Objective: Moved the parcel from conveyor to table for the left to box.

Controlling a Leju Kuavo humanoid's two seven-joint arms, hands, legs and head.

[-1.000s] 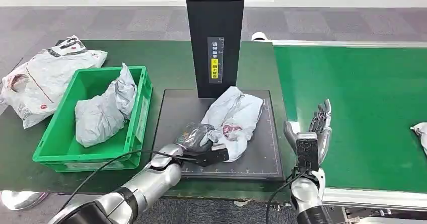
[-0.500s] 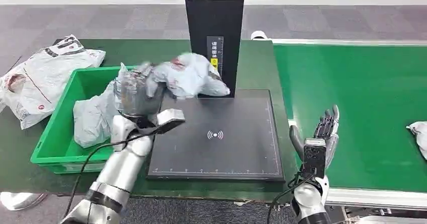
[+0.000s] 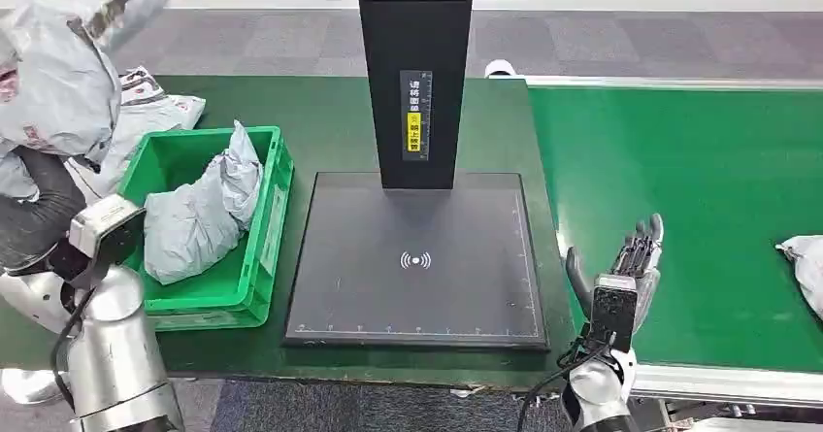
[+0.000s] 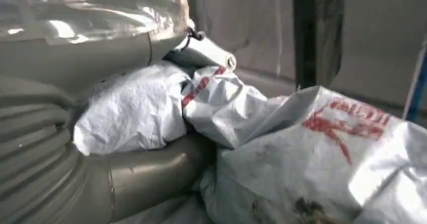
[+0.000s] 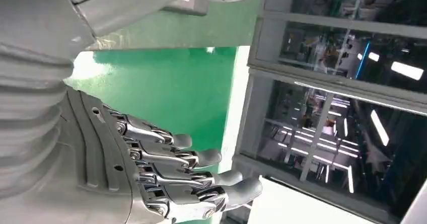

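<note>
Left arm raised high at the table's far-left side; left hand (image 4: 116,148) grasps the grey parcel (image 3: 58,83), held aloft beside the green bin (image 3: 262,248). Right hand (image 3: 621,272) upright by the conveyor (image 3: 699,180), fingers apart, holding nothing.

Left arm is swung way out to the robot's left side and bent hard, silver forearm standing nearly upright at the bottom edge of the head view with the wrist camera block sticking out near the top of it. The left hand (image 3: 39,220) is raised up high, fingers closed around a parcel (image 3: 60,83) it's carrying; in the wrist view the thick grey thumb (image 4: 151,171) presses into the crinkled plastic. Right arm comes straight up from below, forearm vertical. The right hand (image 3: 626,267) is held upright, holding nothing, fingers (image 5: 171,161) stretched out straight and slightly apart, thumb off to the side.
</note>
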